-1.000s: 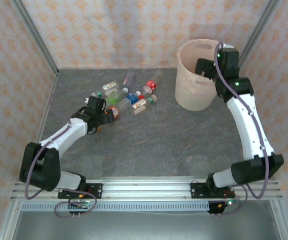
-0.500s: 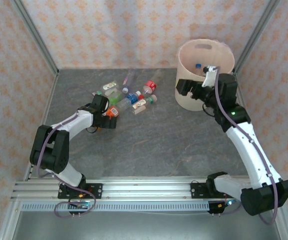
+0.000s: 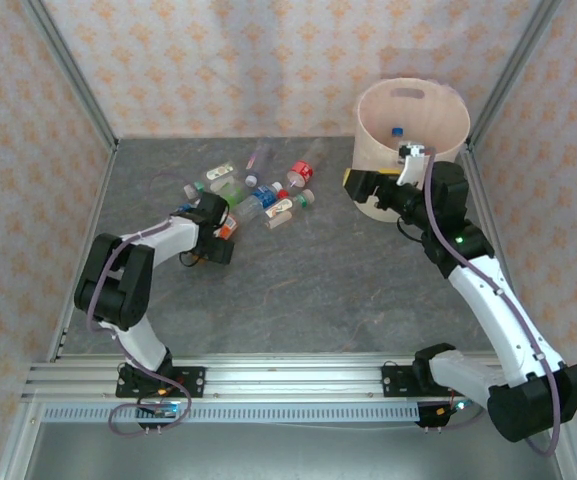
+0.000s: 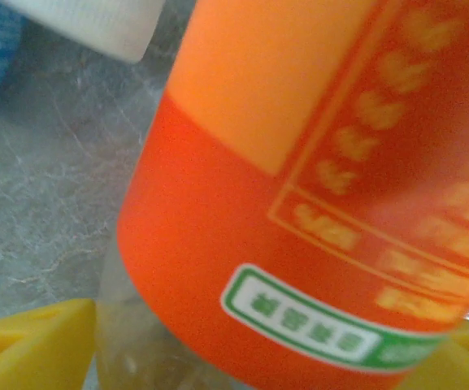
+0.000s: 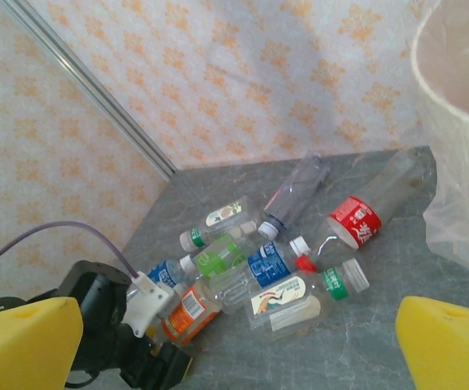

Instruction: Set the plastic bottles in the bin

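Over at the 7 o'clock edge of the bottle pile [image 3: 260, 190], our left gripper [image 4: 242, 353] straddles the clear orange-labelled plastic bottle [image 4: 299, 162] (pinched yet? we can't tell), so next we'd squeeze, lift and haul it to the tall pinkish-beige round bin [image 3: 380, 125] at 1 o'clock, where our right gripper [image 5: 234, 349] hangs wide open, empty.

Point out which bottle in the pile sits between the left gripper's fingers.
The orange-labelled bottle at the pile's near-left edge; the other bottles wear red, blue, green or white labels.
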Available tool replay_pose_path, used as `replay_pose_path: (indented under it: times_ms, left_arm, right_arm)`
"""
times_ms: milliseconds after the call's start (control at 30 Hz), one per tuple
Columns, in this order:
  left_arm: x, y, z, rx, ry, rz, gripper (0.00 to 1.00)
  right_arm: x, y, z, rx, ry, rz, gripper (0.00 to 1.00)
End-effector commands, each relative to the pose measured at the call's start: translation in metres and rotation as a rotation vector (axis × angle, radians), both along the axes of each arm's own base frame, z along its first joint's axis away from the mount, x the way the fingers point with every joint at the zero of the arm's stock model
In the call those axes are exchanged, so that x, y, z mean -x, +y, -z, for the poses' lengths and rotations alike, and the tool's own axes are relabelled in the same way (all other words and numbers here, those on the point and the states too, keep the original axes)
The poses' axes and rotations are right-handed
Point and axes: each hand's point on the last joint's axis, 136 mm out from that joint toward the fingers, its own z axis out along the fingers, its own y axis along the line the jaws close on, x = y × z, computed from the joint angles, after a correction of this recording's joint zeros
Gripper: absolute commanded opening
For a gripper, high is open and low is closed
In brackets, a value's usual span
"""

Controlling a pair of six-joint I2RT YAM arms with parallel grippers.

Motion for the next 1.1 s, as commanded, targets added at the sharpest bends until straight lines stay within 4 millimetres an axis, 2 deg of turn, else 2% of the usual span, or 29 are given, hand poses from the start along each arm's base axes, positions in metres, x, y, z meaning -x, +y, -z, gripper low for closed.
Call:
replay_pose_path:
  times_ms: [0, 233, 433, 600, 767, 833, 1000, 1067]
  left_arm:
    - [0.003, 0.003, 0.0, -0.107, 0.014, 0.049, 0.79]
    - [0.003, 0.001, -0.003, -0.152, -0.008, 0.065, 0.55]
    - [0.003, -0.007, -0.024, -0.133, -0.076, 0.073, 0.37]
    - [0.008, -0.039, -0.056, -0.059, -0.181, 0.122, 0.29]
    - [0.014, -0.088, -0.094, 0.214, -0.31, 0.187, 0.28]
    - [0.017, -0.111, -0.112, 0.364, -0.364, 0.224, 0.28]
    - [0.027, -0.161, -0.163, 0.686, -0.442, 0.359, 0.28]
    - [0.035, -0.179, -0.181, 0.799, -0.438, 0.434, 0.28]
  right_arm:
    - [0.001, -0.003, -0.012, -0.018, -0.057, 0.021, 0.99]
    - [-0.001, -0.004, -0.007, -0.016, -0.052, 0.03, 0.99]
    - [-0.005, -0.009, -0.003, -0.025, -0.04, 0.069, 0.99]
    - [-0.008, -0.015, 0.009, -0.029, 0.008, 0.114, 0.99]
    - [-0.01, -0.013, 0.034, -0.103, 0.113, 0.131, 0.99]
    - [-0.008, -0.002, 0.042, -0.129, 0.155, 0.084, 0.99]
    - [0.019, 0.056, 0.043, -0.12, 0.137, -0.204, 0.99]
    - [0.027, 0.074, 0.04, -0.12, 0.123, -0.279, 0.99]
